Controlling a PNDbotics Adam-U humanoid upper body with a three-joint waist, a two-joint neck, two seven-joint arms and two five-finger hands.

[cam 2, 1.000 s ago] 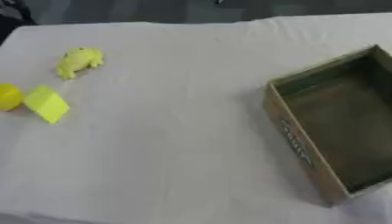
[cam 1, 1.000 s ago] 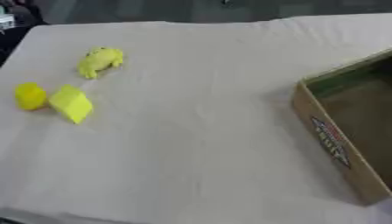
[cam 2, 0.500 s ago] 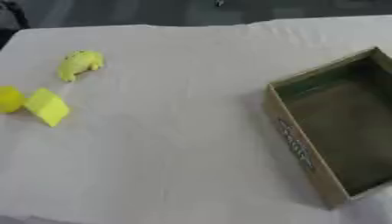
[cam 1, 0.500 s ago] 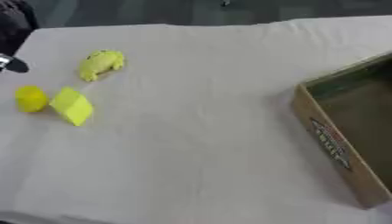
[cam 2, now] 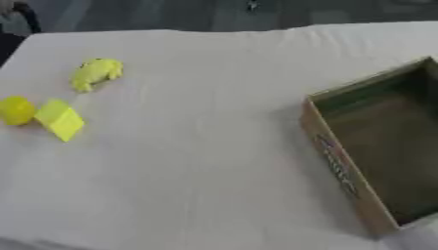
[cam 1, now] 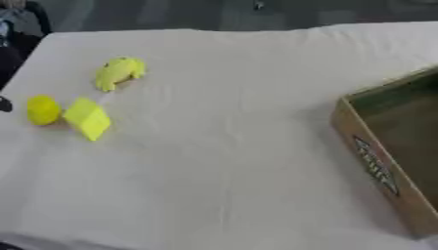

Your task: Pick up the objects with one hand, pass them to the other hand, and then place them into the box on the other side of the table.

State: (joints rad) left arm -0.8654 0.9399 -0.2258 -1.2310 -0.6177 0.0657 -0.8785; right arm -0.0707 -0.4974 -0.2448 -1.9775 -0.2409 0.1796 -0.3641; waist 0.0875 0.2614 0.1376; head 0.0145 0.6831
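Three yellow things lie on the white cloth at the left: a lumpy toy [cam 1: 118, 72] farthest back, a round ball [cam 1: 43, 110] and a wedge-like block [cam 1: 87, 118] touching each other. An open cardboard box [cam 2: 338, 171] stands at the right, with nothing visible inside it. A dark bit of my left hand [cam 1: 4, 104] shows at the left edge in the left eye view, just left of the ball and apart from it. Most of that hand is cut off. My right hand shows in neither view.
The white cloth-covered table [cam 1: 231, 146] stretches between the yellow things and the box. Its far edge runs along the top, with dark floor behind. A dark shape [cam 1: 13, 58] stands off the table's back left corner.
A dark part of my left arm has come in at the left edge and moved down toward the ball. The yellow things and the box have stayed put.
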